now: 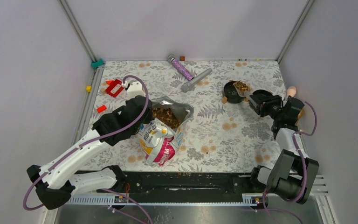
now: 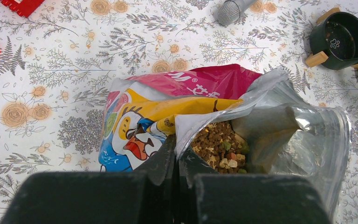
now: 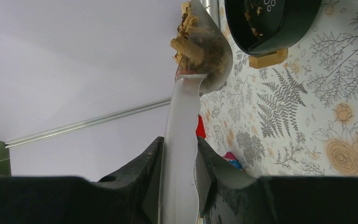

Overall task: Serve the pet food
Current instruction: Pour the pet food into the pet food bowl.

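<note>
While the left fingers (image 2: 161, 161) pinch the open bag (image 2: 168, 91) beside its kibble (image 2: 216, 144), the right fingers (image 3: 147, 168) clamp a kibble-heaped spoon (image 3: 182, 121).

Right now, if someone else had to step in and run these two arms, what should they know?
The left gripper is shut on the rim of the bag, holding it open, with pet food showing inside.
The right gripper is shut on the handle of the scoop, which is loaded with pet food and sits at the black bowl.
Done: one scoopful is out of the bag.
Left: tip it into the bowl, which holds only a few bits.
</note>
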